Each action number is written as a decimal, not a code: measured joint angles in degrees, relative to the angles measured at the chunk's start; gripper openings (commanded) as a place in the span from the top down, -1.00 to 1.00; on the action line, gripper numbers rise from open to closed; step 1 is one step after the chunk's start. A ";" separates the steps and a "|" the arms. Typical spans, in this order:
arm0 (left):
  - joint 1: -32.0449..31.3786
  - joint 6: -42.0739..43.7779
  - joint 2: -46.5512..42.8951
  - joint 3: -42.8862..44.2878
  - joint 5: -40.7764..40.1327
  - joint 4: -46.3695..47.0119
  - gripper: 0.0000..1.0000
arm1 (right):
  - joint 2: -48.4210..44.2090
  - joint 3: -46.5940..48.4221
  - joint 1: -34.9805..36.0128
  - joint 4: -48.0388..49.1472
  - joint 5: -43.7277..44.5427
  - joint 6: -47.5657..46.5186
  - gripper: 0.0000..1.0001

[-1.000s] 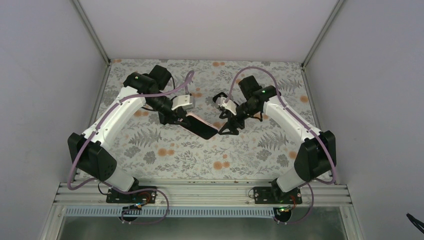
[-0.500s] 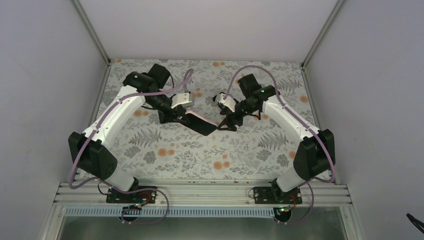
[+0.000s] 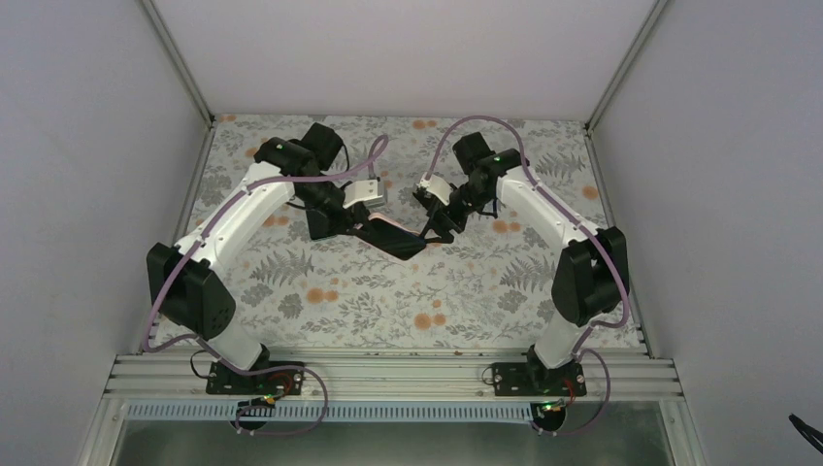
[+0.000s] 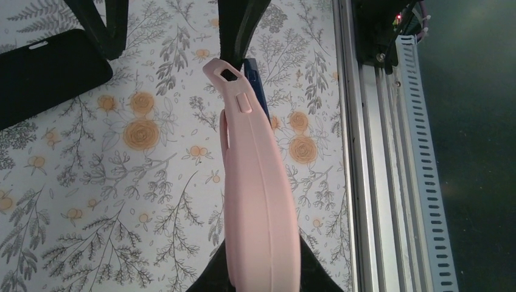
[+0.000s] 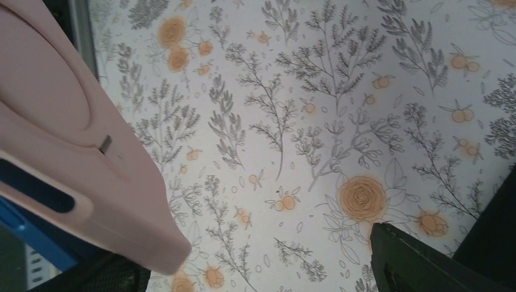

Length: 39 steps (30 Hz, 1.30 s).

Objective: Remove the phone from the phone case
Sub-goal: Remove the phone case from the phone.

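Note:
The phone sits in a pink case (image 3: 377,226) with its dark screen (image 3: 396,243) up, held above the floral table. My left gripper (image 3: 351,225) is shut on the case's near end. In the left wrist view the case (image 4: 258,182) shows edge-on between the jaws (image 4: 261,271), with the blue phone edge (image 4: 255,82) showing at its far end. My right gripper (image 3: 431,229) is open at the phone's far end. Its fingers (image 4: 240,27) stand apart, one touching the case's tip. In the right wrist view the case corner (image 5: 91,164) lies by one finger (image 5: 420,261), and the blue phone (image 5: 30,234) shows under it.
A flat black object (image 4: 42,76) with a rounded corner lies on the table left of the case in the left wrist view. The aluminium rail (image 4: 371,152) runs along the table's near edge. Grey walls (image 3: 87,146) close in the sides and back.
My right gripper has moved back, up against the phone's far end. My left arm has shifted slightly right, still holding the case.

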 measured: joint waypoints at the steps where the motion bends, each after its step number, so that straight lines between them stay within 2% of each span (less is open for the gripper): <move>1: -0.31 -0.09 0.26 0.42 -0.09 -0.07 0.95 | 0.44 0.85 0.04 -1.22 -0.72 -0.46 -0.76; 6: -1.53 -2.14 0.66 2.14 -0.66 -0.31 0.95 | 1.14 4.17 0.76 -6.03 -5.64 -5.77 -0.79; 13: -4.37 -7.37 -0.85 2.60 -4.98 0.22 0.95 | 1.38 5.64 3.58 -5.88 -8.83 -10.71 -0.79; 22: -5.35 -10.49 -0.92 6.86 -11.54 -4.09 0.95 | 4.42 6.60 4.76 -5.92 -13.60 -14.38 -0.74; 26: -5.11 -10.45 -0.92 7.13 -12.31 -5.46 0.95 | 4.79 6.51 6.08 -5.84 -14.64 -15.98 -0.29; 31: -3.26 -10.27 -0.85 7.54 -11.80 -6.69 0.95 | 4.74 6.60 7.61 -5.29 -14.69 -15.80 0.03; 32: -3.04 -10.27 -0.79 7.78 -11.74 -6.95 0.95 | 4.74 6.62 7.67 -5.20 -14.86 -15.72 0.15; 36: -2.36 -10.27 -0.31 8.79 -12.00 -7.15 0.87 | 4.57 6.62 7.67 -5.18 -16.17 -15.50 0.89; 39: -1.46 -10.32 -0.20 9.05 -12.33 -6.36 0.73 | 4.55 6.75 7.10 -5.42 -17.84 -15.02 0.93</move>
